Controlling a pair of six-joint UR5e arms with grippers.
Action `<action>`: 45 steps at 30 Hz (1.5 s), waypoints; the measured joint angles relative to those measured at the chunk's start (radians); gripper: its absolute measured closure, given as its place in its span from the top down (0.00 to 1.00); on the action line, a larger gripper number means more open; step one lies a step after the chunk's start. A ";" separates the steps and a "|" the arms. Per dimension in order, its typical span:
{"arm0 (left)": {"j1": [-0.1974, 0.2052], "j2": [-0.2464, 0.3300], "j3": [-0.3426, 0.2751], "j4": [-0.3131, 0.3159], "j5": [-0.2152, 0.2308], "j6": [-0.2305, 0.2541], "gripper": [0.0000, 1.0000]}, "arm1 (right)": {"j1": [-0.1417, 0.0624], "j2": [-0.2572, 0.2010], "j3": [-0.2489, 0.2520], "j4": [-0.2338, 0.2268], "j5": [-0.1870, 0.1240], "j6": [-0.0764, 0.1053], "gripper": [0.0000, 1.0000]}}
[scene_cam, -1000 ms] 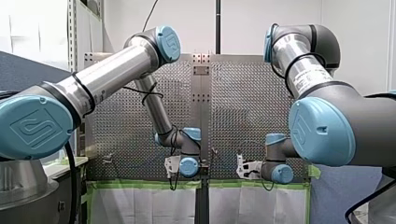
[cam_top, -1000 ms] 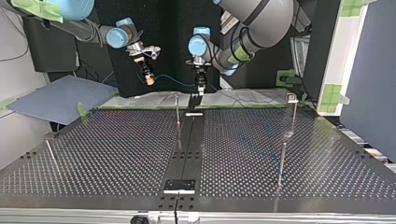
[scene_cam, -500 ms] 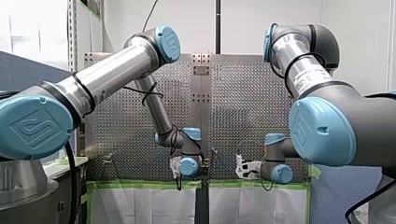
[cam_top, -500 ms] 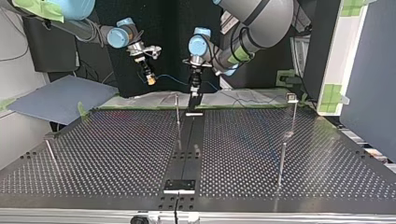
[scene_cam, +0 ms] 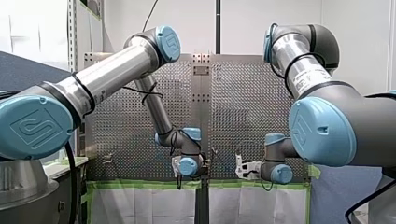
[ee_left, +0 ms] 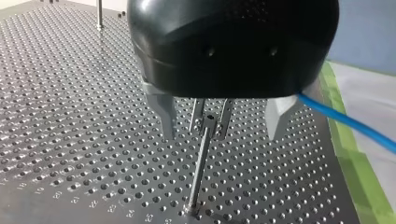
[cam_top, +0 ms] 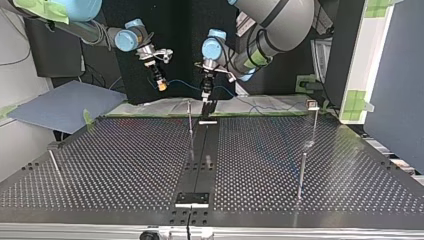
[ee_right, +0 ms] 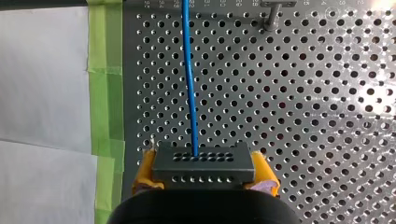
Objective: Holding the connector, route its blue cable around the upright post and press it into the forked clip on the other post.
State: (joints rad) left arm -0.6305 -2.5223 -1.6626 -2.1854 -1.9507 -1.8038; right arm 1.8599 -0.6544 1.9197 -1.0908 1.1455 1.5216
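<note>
In the right wrist view my right gripper (ee_right: 205,179) has its yellow pads shut on a dark grey connector (ee_right: 203,163). Its blue cable (ee_right: 189,74) runs straight ahead over the perforated plate. In the top view the right gripper (cam_top: 160,82) hangs at the back left, and the cable (cam_top: 182,85) sags across to my left gripper (cam_top: 206,94). In the left wrist view the left gripper (ee_left: 220,137) stands open, its metal fingers (ee_left: 164,114) either side of a thin post with a forked clip (ee_left: 208,122) ahead. The blue cable (ee_left: 345,123) passes outside one finger.
More thin upright posts stand on the plate: one near the back middle (cam_top: 190,122), two at the top view's right (cam_top: 315,120) (cam_top: 301,175), and a leaning one at the left (cam_top: 54,164). Green tape and white sheets (ee_right: 46,93) line the plate's edge.
My left gripper has shifted a little toward the top view's left and its wrist has turned. The right gripper and connector have hardly moved.
</note>
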 joint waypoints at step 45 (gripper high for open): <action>0.012 -0.046 0.089 -0.049 -0.002 0.062 0.00 | -0.036 0.000 -0.099 0.086 -0.001 0.003 0.00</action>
State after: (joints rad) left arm -0.6188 -2.5686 -1.5737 -2.2346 -1.9524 -1.7416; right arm 1.8240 -0.6549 1.8207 -1.0047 1.1446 1.5250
